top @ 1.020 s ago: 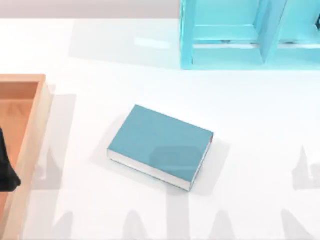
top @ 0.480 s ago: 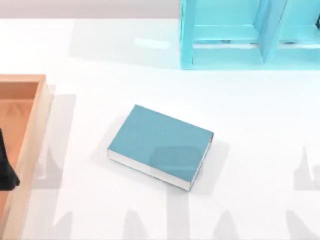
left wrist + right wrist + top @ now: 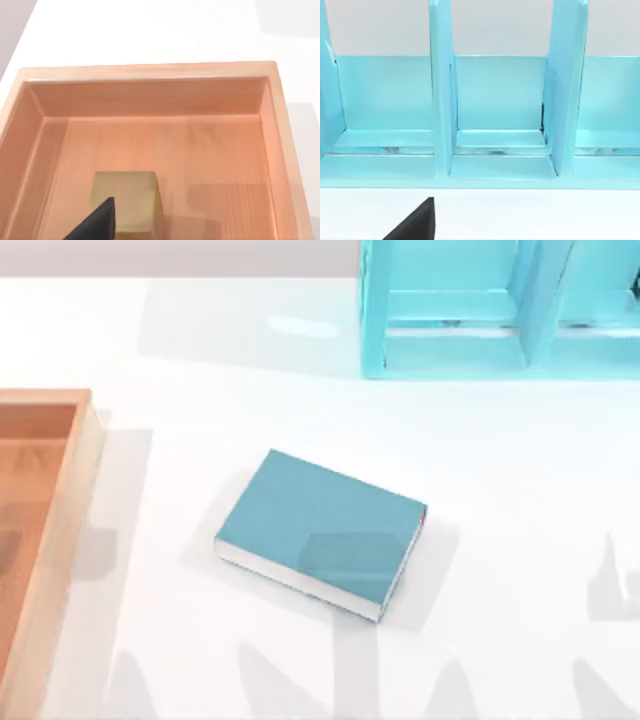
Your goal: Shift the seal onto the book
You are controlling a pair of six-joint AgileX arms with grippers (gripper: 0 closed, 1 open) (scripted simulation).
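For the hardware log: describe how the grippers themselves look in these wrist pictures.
Little is visible. The left gripper's finger is a matte black, wedge-shaped piece tapering to a point. The right gripper's finger looks the same: plain black, angular. No cables or markings can be seen on either.

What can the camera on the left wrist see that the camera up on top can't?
The left wrist view looks down into the wooden tray and finds the seal sitting on its floor, with a dark finger of the left gripper in front of it. The top view has the book lying flat on the table and the light-blue shelf unit at the far edge. Both views share the wooden tray and the white table.
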